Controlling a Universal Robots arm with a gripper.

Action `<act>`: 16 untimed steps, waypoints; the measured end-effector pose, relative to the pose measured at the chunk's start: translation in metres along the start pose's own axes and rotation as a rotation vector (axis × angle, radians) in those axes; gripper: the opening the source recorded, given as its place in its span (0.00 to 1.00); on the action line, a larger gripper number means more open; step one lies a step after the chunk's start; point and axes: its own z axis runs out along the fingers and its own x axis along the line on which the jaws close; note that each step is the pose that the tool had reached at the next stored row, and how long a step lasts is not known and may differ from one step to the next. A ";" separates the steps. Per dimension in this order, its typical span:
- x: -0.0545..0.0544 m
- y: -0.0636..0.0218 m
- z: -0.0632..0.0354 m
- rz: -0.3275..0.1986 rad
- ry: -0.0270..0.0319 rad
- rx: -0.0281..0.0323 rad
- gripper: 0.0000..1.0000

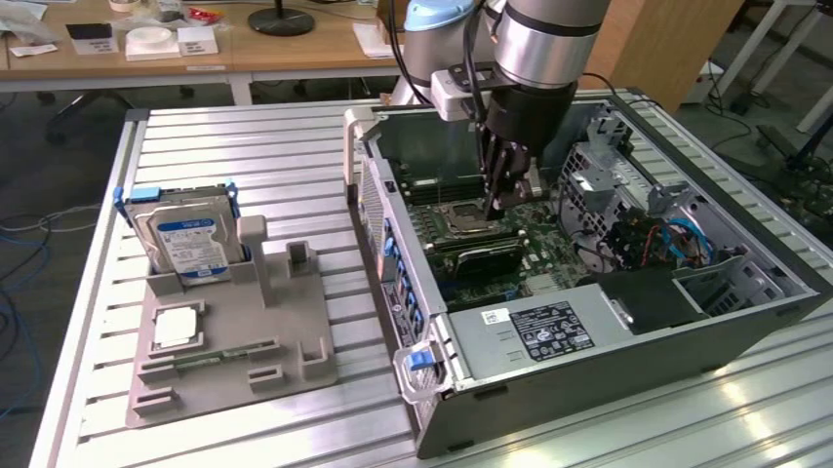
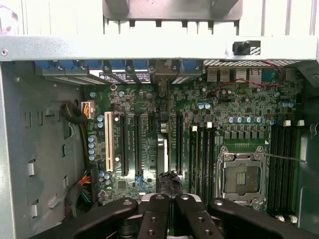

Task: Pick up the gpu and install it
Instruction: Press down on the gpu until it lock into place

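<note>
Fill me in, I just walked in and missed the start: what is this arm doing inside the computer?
A robot arm has reached down into the open computer case lying on the slatted table. Its gripper is over the motherboard, its fingers closed on nothing. On the grey holder beside the case, the hard drive stands upright in its slot.
</note>
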 end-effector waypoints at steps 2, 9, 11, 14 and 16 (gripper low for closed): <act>0.000 0.0001 0.0020 0.003 0.0001 -0.0080 0.11; 0.000 0.0003 0.0106 0.008 0.0004 -0.0147 0.11; 0.000 0.0004 0.0143 0.008 0.0003 -0.0147 0.11; 0.000 0.0005 0.0170 0.008 0.0005 -0.0147 0.11; 0.000 0.0005 0.0170 0.008 0.0006 -0.0148 0.11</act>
